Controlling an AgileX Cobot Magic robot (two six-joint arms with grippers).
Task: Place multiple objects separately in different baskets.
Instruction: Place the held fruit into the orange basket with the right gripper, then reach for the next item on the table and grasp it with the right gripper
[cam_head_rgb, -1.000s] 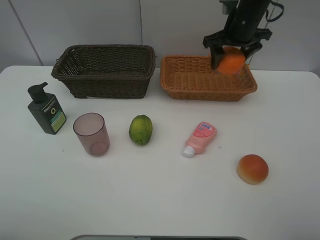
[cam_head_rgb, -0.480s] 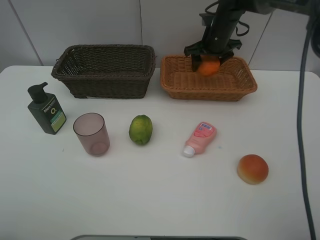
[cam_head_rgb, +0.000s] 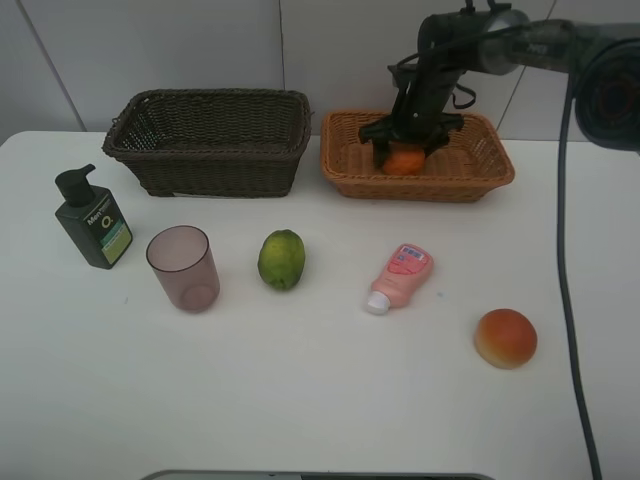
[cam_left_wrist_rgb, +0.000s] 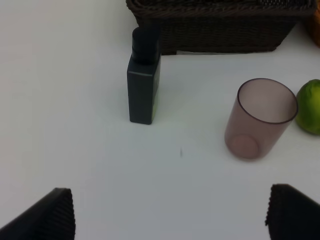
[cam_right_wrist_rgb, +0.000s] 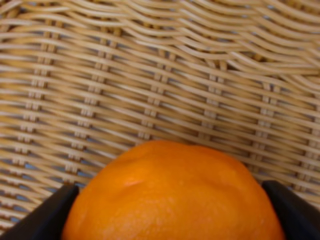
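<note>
My right gripper (cam_head_rgb: 405, 152) is shut on the orange (cam_head_rgb: 405, 161) and holds it low inside the light tan basket (cam_head_rgb: 420, 188). In the right wrist view the orange (cam_right_wrist_rgb: 170, 195) fills the space between both fingers (cam_right_wrist_rgb: 45, 217), with the tan basket's weave (cam_right_wrist_rgb: 150, 75) close behind. My left gripper (cam_left_wrist_rgb: 172, 215) stands open above the table, nothing between its fingers, facing the pump bottle (cam_left_wrist_rgb: 144, 82), the mauve cup (cam_left_wrist_rgb: 258, 119) and the lime (cam_left_wrist_rgb: 310, 106). The dark brown basket (cam_head_rgb: 215, 170) stands at the back left with nothing showing inside.
On the white table stand the dark green pump bottle (cam_head_rgb: 93, 220) and the cup (cam_head_rgb: 183, 268) at left. The lime (cam_head_rgb: 282, 259) sits mid-table, the pink tube (cam_head_rgb: 398, 276) lies right of it, and a red-orange fruit (cam_head_rgb: 505, 337) sits front right.
My right gripper has carried the orange leftward and down, from above the tan basket's right end to low inside its middle. Nothing else has moved.
</note>
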